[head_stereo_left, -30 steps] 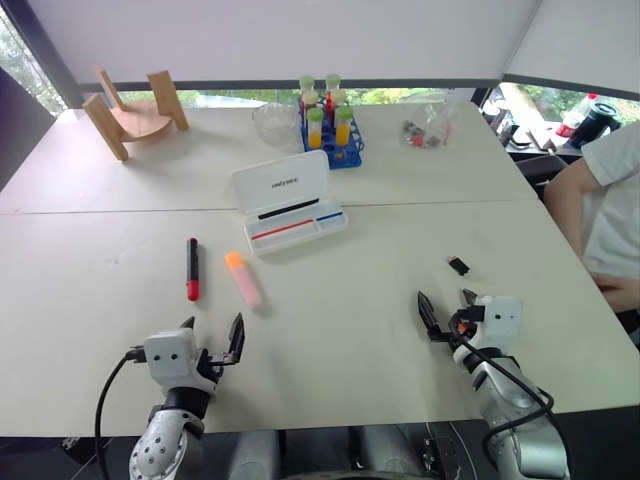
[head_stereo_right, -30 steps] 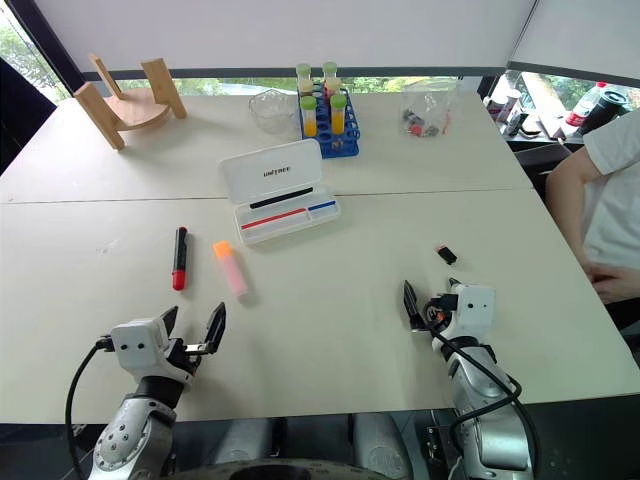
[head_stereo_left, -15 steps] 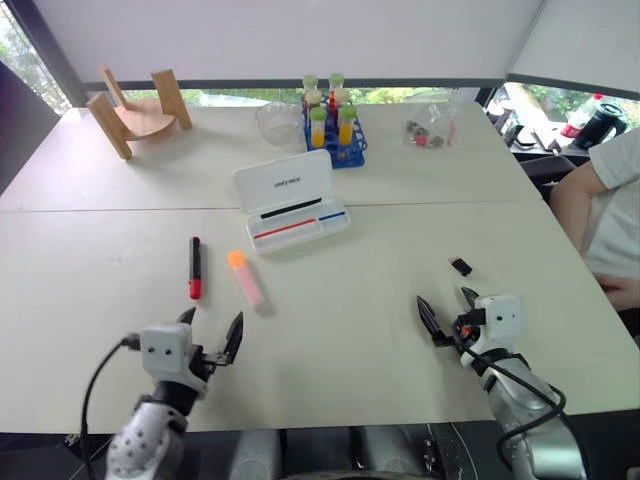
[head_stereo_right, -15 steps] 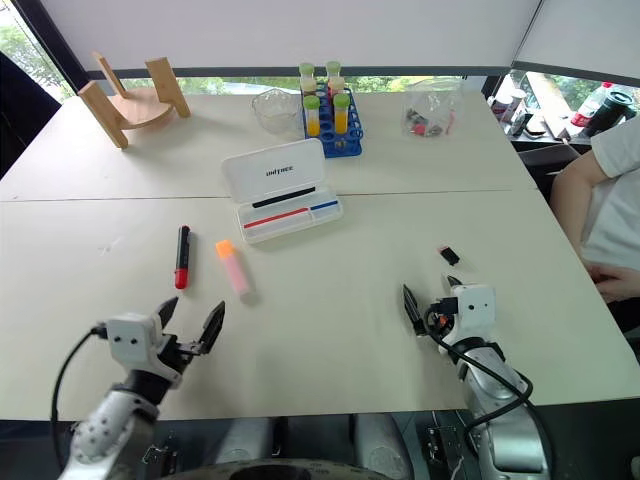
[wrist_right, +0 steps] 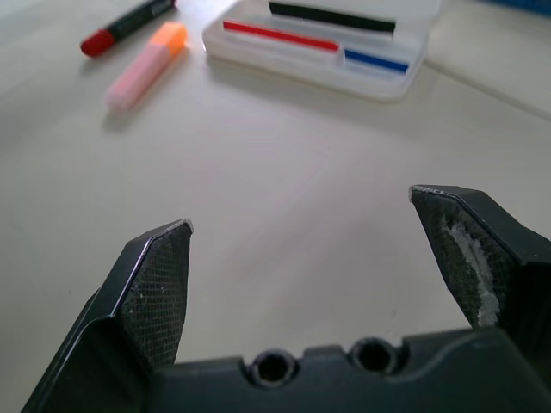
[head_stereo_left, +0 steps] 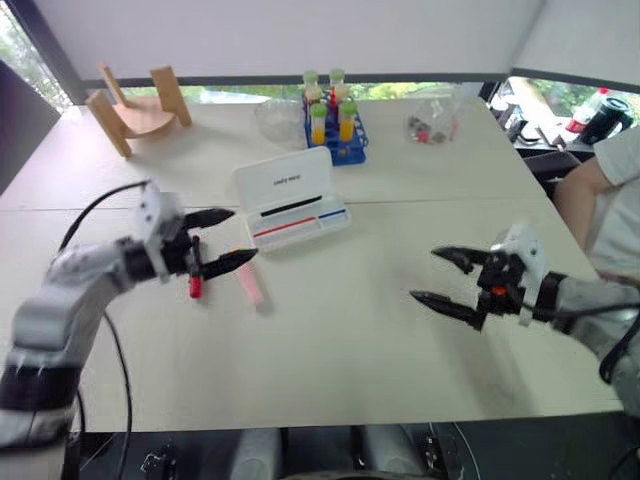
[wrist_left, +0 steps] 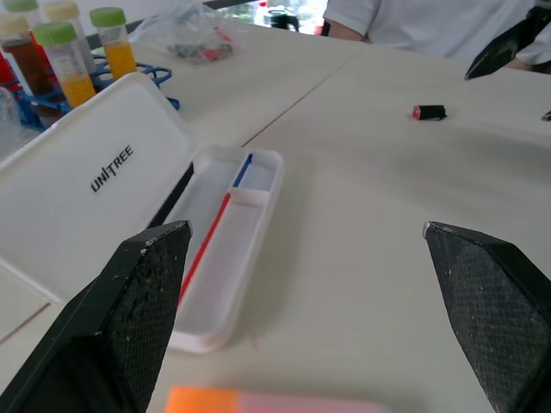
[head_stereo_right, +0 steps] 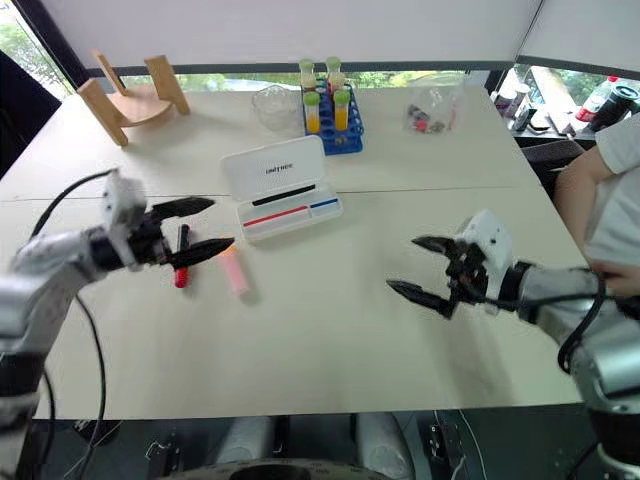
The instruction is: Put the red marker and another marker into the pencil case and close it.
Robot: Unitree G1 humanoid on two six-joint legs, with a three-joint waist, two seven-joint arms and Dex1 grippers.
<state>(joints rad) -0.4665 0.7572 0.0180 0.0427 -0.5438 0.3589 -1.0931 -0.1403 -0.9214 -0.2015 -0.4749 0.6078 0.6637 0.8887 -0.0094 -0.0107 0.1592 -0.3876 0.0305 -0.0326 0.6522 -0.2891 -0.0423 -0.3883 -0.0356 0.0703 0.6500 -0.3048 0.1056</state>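
While the pencil case (head_stereo_left: 290, 199) lies open, tray empty | both grippers' fingers apart, holding nothing

Glossy white plastic pencil case (head_stereo_left: 290, 200), matt cream table (head_stereo_left: 350, 320), textured blk tool pads (wrist_right: 159, 284), bare wood stand (head_stereo_left: 135, 110)

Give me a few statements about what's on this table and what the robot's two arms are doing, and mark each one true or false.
1. The pencil case lies open. True.
2. The red marker is already inside the case. False: it lies on the table, beside the pink-and-orange highlighter.
3. The left gripper has its jaws open and holds nothing. True.
4. The right gripper is clamped on the highlighter. False: its jaws are open and empty, far from it.
5. A blue rack of tubes stands behind the case. True.
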